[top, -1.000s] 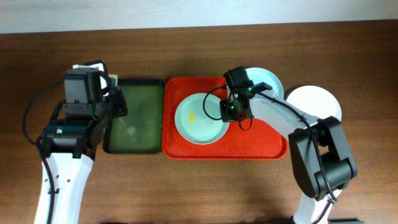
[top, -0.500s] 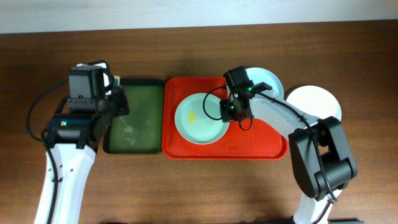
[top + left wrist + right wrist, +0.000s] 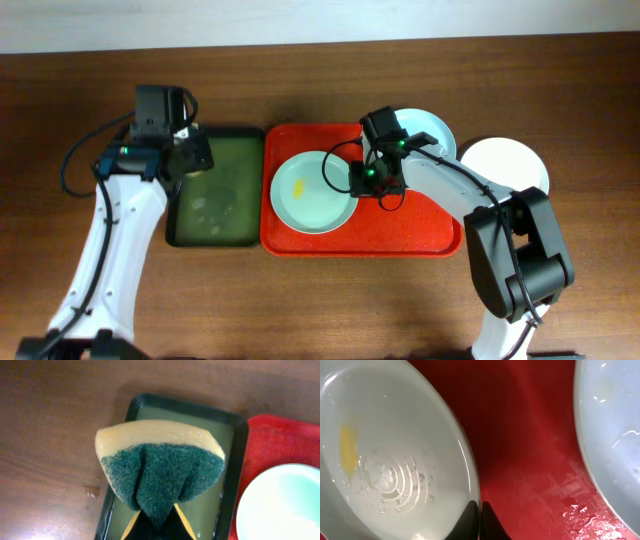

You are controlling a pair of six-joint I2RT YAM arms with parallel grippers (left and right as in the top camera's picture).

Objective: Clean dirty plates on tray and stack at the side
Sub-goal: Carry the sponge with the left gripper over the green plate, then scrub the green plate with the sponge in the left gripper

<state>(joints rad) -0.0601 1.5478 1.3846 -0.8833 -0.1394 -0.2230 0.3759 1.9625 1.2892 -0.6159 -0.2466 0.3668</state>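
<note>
A pale blue-green plate (image 3: pixel 312 192) with a yellow smear (image 3: pixel 298 186) lies at the left of the red tray (image 3: pixel 400 225). My right gripper (image 3: pixel 360 180) is shut on its right rim; in the right wrist view the jaws (image 3: pixel 480 507) pinch the plate's edge (image 3: pixel 395 460). A second blue-green plate (image 3: pixel 432 133) rests at the tray's back right, also in the right wrist view (image 3: pixel 615 435). A white plate (image 3: pixel 508 165) sits on the table to the right. My left gripper (image 3: pixel 188 152) is shut on a yellow and green sponge (image 3: pixel 160 467) over the dark green tray (image 3: pixel 232 475).
The dark green tray (image 3: pixel 215 190) holds a thin film of liquid, left of the red tray. Bare wooden table (image 3: pixel 320 300) lies in front of and behind both trays.
My left arm has come down and turned a little, keeping the sponge over the green tray's far left corner. The held plate has shifted a little to the left on the red tray.
</note>
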